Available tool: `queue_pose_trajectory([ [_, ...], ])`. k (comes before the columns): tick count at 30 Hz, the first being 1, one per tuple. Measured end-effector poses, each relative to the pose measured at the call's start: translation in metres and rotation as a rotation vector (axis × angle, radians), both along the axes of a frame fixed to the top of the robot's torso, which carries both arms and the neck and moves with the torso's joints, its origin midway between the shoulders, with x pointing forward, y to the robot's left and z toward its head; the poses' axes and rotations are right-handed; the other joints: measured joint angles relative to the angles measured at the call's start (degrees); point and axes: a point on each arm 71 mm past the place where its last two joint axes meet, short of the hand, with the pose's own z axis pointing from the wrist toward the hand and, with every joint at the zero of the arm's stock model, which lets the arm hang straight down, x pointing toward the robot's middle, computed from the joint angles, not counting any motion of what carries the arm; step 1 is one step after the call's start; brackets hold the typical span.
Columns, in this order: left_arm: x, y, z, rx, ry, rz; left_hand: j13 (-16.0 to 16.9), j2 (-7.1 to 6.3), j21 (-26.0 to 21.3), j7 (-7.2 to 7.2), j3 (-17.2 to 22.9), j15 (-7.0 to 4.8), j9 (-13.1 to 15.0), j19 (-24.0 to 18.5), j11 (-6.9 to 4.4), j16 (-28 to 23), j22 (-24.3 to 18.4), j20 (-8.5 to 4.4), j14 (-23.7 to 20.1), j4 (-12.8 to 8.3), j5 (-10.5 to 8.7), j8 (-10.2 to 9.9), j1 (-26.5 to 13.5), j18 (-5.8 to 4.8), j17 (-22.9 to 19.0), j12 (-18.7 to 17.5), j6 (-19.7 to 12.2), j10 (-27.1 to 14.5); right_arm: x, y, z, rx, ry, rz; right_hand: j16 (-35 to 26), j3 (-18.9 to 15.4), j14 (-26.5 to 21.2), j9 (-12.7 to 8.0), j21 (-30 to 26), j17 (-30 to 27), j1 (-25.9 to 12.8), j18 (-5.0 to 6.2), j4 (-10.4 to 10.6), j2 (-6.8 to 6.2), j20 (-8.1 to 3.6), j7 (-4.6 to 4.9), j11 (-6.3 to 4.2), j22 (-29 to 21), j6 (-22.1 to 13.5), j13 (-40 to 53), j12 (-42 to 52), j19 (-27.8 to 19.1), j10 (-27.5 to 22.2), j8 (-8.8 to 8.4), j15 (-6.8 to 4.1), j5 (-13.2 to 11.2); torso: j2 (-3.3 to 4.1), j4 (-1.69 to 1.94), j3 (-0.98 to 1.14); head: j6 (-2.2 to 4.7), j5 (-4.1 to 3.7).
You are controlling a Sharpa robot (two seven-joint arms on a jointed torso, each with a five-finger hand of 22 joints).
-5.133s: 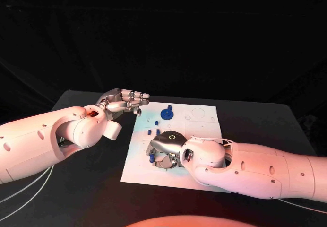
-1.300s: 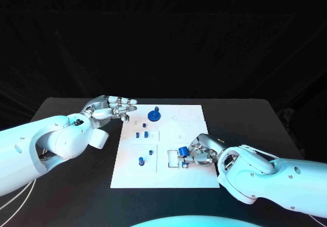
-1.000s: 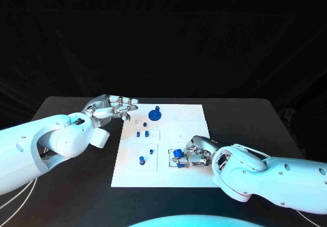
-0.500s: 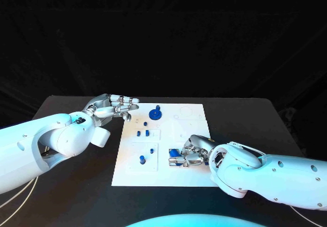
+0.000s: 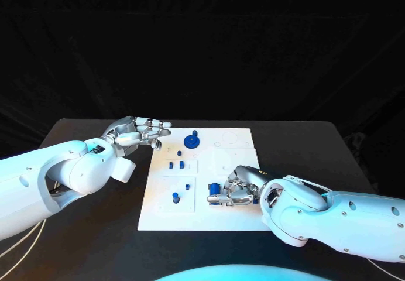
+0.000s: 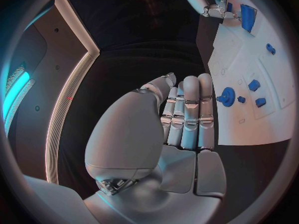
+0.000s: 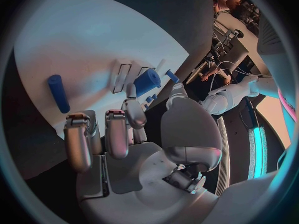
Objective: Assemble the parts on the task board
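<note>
Right hand (image 5: pixel 234 188) pinching blue part (image 5: pixel 215 189), loose blue cylinder (image 7: pixel 59 92) in wrist view

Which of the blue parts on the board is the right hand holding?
The blue cylinder at the board's near right, pinched in the right hand. The gear-shaped part and small pegs sit untouched farther up the task board.

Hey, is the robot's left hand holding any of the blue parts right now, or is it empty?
Empty. The left hand sits beside the task board's far left corner, its fingers straight together with nothing between them.
</note>
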Motion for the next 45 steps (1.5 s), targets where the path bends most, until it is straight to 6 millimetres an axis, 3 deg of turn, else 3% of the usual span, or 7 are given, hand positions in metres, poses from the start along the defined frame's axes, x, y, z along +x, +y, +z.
queue_pose_trajectory([
  [4,0.0,0.0,0.0,0.0,0.0,0.001,0.0,0.0,0.0,0.0,0.0,0.0,0.0,0.0,0.0,0.0,0.0,0.0,0.0,0.0,0.0,0.0,0.0,0.0,0.0,0.0,0.0,0.0,-0.003,-0.003,0.003,-0.002,-0.016,0.003,0.0,0.5,0.0,0.2,0.0,0.0,0.8,0.0,0.0,1.11,0.0,0.0,-0.2,0.0,0.0,0.6,0.7,0.0,0.3,0.0,0.0,1.2,-0.02,-0.03,0.0,-0.05,-0.02],
  [6,0.0,0.0,0.0,0.001,0.0,0.001,0.0,0.0,0.0,0.0,0.0,0.0,0.0,0.0,0.0,0.0,0.0,0.0,0.0,0.0,0.0,0.0,0.0,0.0,0.0,0.0,0.0,0.0,-0.004,-0.005,0.005,-0.003,-0.024,0.006,0.0,1.4,0.0,0.4,0.3,0.0,2.2,0.0,-0.1,2.38,0.0,-0.18,-0.28,0.0,0.2,1.4,1.7,0.0,1.1,0.43,0.0,2.2,-0.02,-0.03,-0.01,-0.01,-0.03],
  [10,0.0,0.001,0.0,0.001,0.001,0.001,0.0,0.0,0.0,0.12,0.0,0.0,-0.1,0.0,0.0,0.0,-0.1,0.0,0.0,0.0,0.0,0.0,0.0,0.0,-0.1,0.2,-0.1,-0.4,-0.006,-0.008,0.007,-0.003,-0.043,0.017,0.6,4.4,-0.1,1.2,1.1,0.0,10.6,0.0,-1.5,6.28,0.0,-0.97,-0.82,0.0,1.0,3.8,4.5,0.0,2.8,1.49,-0.13,8.1,-0.01,-0.03,0.04,0.02,0.04],
  [14,0.0,0.001,0.0,0.001,0.001,0.001,0.0,0.0,0.0,0.21,0.0,0.0,-0.1,0.0,0.01,0.0,-0.1,0.0,0.0,0.0,0.0,0.0,0.0,0.0,-0.1,0.2,-0.2,-0.4,-0.007,-0.007,0.009,0.001,-0.059,0.03,0.9,5.6,0.0,1.6,1.1,0.0,14.9,0.0,-2.7,8.1,-0.44,-1.32,-1.15,0.0,1.3,4.2,6.3,0.0,3.8,2.04,-0.42,10.4,-0.01,-0.03,0.03,0.04,0.06],
  [25,0.0,0.0,0.0,0.001,0.002,0.0,0.0,0.0,-0.2,0.21,0.0,0.0,-0.1,0.0,0.0,0.0,-0.1,0.0,0.0,0.0,0.0,0.0,0.0,-0.01,-0.1,0.2,-0.2,-0.4,0.0,-0.002,0.004,-0.004,-0.071,0.05,1.2,5.8,0.0,1.9,1.1,0.0,18.7,0.01,-3.9,8.49,-0.84,-1.5,-1.44,0.0,1.5,4.3,7.2,0.0,4.1,2.34,-0.83,10.5,0.04,0.08,-0.01,-0.08,0.05],
  [34,0.0,0.0,0.0,0.001,0.003,-0.001,0.0,0.0,-0.2,0.21,0.0,0.0,-0.1,0.0,0.0,0.0,-0.1,0.0,0.0,0.0,0.0,0.0,0.0,-0.01,-0.1,0.2,-0.2,-0.4,0.004,0.002,-0.001,-0.025,-0.064,0.065,1.2,6.0,0.0,2.2,1.1,0.0,21.3,0.0,-5.1,8.84,-0.84,-1.5,-1.56,0.0,1.5,4.4,7.7,0.0,4.2,2.56,-0.82,5.0,0.06,0.07,-0.04,-0.34,0.08],
  [45,0.0,0.002,-0.001,0.003,0.005,0.001,0.0,0.0,-0.2,0.21,0.0,0.0,-0.1,0.0,0.0,0.0,-0.1,0.0,0.0,0.0,0.0,0.0,0.0,-0.01,-0.1,0.2,-0.2,-0.4,0.003,-0.001,0.0,-0.042,-0.074,0.075,1.1,5.6,0.0,2.2,1.0,0.0,22.6,0.01,-5.8,8.34,-0.83,-1.5,-1.63,0.0,1.5,4.5,7.6,0.0,4.3,2.56,-0.81,3.6,0.01,-0.03,-0.03,-0.29,-0.04],
])
